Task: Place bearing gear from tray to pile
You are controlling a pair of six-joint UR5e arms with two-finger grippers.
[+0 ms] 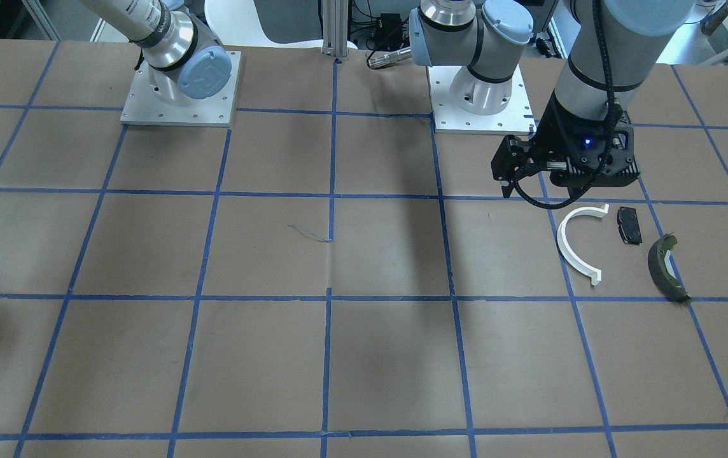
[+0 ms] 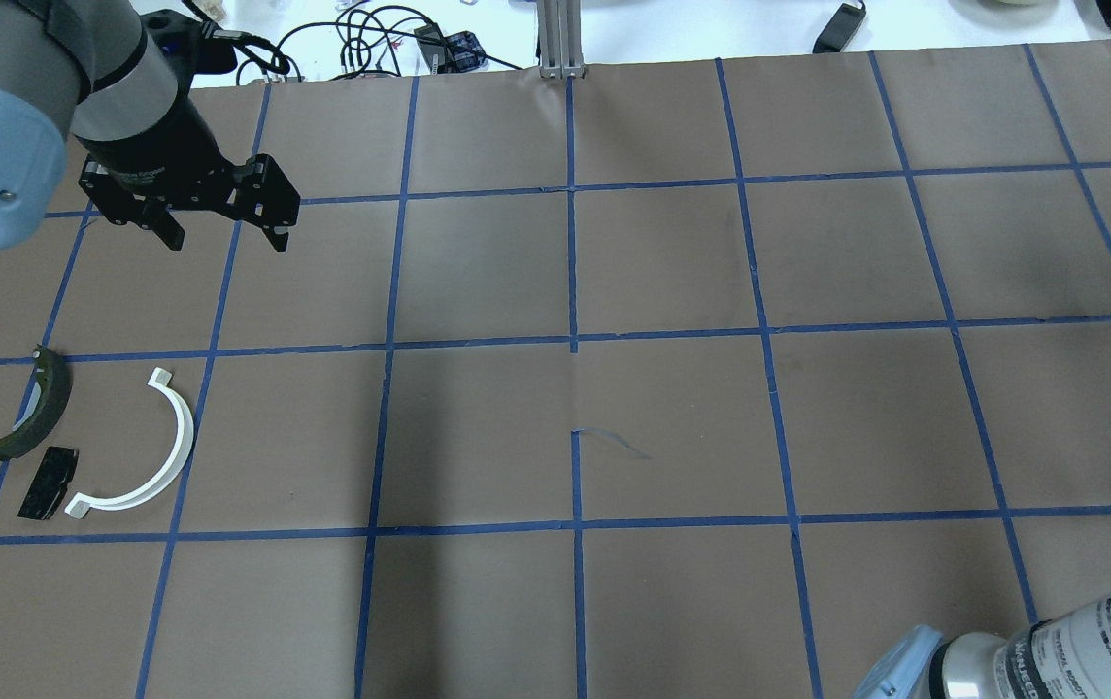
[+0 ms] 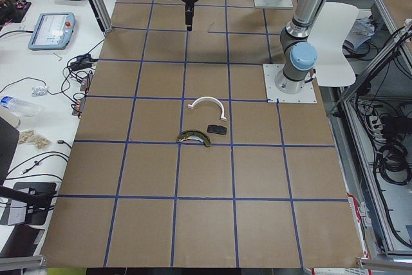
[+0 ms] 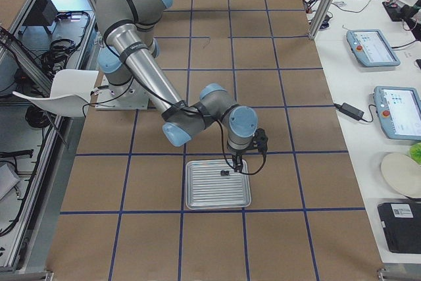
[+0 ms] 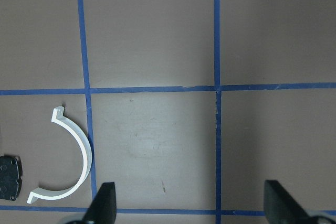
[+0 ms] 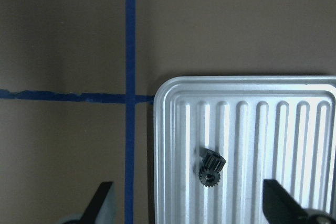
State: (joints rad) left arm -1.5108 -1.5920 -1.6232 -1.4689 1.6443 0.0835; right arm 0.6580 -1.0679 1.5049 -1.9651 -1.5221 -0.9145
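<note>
The bearing gear (image 6: 211, 167), small, black and toothed, lies on the ribbed metal tray (image 6: 262, 103). My right gripper (image 6: 190, 205) hangs open above it, a finger on each side. The exterior right view shows the same gear (image 4: 224, 173), tray (image 4: 217, 195) and gripper (image 4: 237, 164). The pile lies far away at my left: a white half-ring arc (image 2: 185, 442), a black pad (image 2: 48, 482) and an olive shoe piece (image 2: 31, 417). My left gripper (image 2: 225, 233) is open and empty, raised beyond the pile. Its wrist view shows the arc (image 5: 86, 153) and the pad (image 5: 9, 177).
The brown table has a blue tape grid. The two arm base plates (image 1: 179, 89) (image 1: 480, 95) stand at the robot's edge. An aluminium post (image 2: 560, 39) stands at the far edge. Tablets (image 4: 371, 47) and cables lie on the white bench beyond.
</note>
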